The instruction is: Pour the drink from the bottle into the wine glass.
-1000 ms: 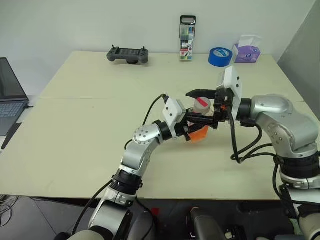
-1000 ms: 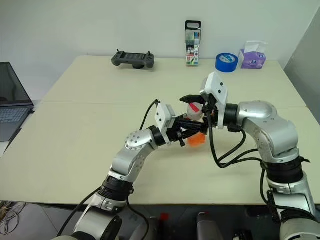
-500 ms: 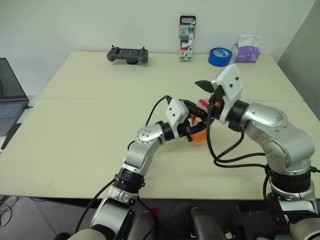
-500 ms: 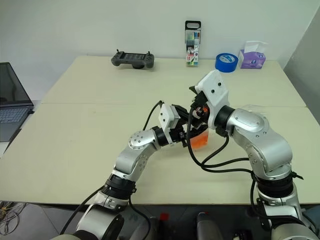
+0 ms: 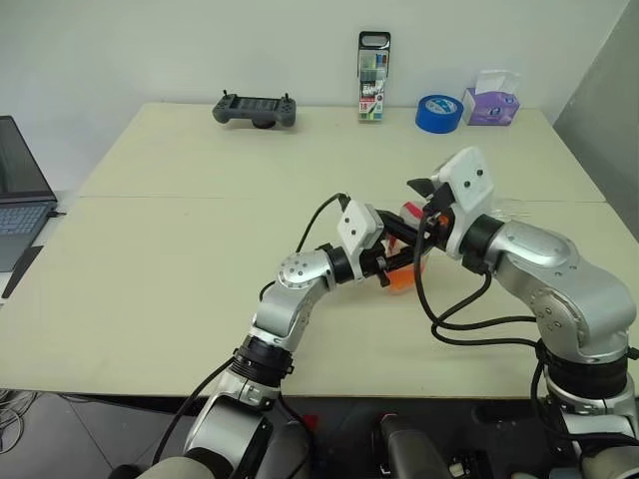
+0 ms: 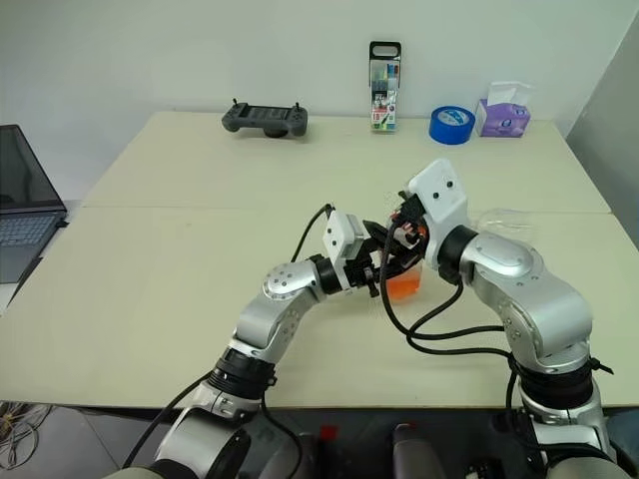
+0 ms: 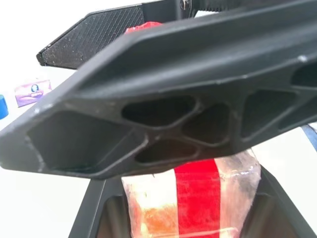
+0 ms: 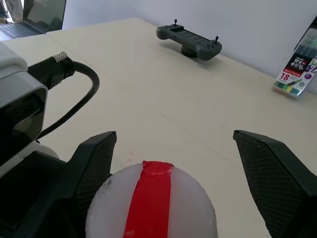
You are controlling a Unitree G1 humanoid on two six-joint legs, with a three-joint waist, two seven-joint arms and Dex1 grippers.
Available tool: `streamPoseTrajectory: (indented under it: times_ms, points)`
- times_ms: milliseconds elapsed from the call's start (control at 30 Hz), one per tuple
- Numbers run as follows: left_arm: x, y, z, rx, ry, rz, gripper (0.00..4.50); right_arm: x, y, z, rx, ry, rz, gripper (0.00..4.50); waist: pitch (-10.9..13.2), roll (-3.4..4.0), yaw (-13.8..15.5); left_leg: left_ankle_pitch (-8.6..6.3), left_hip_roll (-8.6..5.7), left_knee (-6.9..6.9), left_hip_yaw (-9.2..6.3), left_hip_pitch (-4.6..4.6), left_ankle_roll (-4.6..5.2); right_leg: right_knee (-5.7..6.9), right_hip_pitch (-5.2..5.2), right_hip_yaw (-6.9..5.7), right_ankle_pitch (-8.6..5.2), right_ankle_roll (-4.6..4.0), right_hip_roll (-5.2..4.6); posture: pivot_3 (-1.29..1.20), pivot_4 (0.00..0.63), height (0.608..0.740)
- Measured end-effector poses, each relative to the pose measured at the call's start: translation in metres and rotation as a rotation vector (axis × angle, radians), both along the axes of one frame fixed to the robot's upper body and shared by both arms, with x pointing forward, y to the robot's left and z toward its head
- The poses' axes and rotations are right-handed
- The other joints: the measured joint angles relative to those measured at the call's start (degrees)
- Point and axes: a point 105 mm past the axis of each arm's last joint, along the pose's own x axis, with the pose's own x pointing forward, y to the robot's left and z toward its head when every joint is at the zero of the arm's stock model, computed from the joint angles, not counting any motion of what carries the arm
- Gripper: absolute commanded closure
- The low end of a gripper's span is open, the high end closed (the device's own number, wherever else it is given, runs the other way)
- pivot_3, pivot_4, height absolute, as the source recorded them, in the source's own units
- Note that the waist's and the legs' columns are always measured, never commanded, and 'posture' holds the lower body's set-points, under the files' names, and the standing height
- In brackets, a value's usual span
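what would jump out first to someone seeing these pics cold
The two grippers meeting mid-table: the left gripper is shut on the bottle of bright orange-red drink, and the right gripper hangs open over its cap. Next, along the table's far edge, a grey game controller, a marker case, blue tape and a tissue box.

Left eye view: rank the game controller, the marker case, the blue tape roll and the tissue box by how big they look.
1. Game controller, widest.
2. Marker case, tallest.
3. Tissue box and blue tape roll: too alike to rank.
All four stand along the table's far edge, so nearness hardly skews this.
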Motion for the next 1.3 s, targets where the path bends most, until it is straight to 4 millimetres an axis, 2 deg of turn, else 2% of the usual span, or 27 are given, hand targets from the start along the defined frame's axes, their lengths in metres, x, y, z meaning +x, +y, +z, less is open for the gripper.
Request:
streamPoseTrajectory:
  times_ms: [433,833,1167,1300]
  points:
    - [-0.001,-0.003,0.001,0.007,-0.007,-0.007,2.72,-0.012,-0.014,-0.001,0.035,0.030,-0.011,0.49,0.0,0.00,0.0,0.00,0.01,0.00,-0.01,0.00,0.00,0.00,0.00,-0.01,0.00,0.00,0.02,0.00,0.150,0.740]
    - [0.001,0.003,-0.003,0.025,-0.004,0.007,2.73,-0.030,-0.025,-0.003,0.009,0.037,0.003,0.49,0.0,0.00,0.0,0.00,0.01,0.01,0.02,0.01,0.01,0.00,0.02,-0.01,0.00,0.01,0.05,0.00,0.150,0.740]
    - [0.002,0.004,-0.002,0.024,-0.005,0.011,2.73,-0.032,-0.016,0.005,0.069,0.027,0.031,0.49,0.0,0.00,0.0,0.01,0.04,0.01,0.05,0.02,0.02,-0.01,0.03,-0.02,-0.01,0.01,0.09,0.00,0.150,0.740]
    - [0.002,0.005,-0.002,0.024,-0.005,0.013,2.73,-0.031,-0.012,0.002,0.084,0.043,0.027,0.49,0.0,0.00,0.0,0.01,0.04,0.01,0.03,0.02,0.02,-0.01,0.03,0.02,-0.01,0.01,0.08,0.00,0.150,0.740]
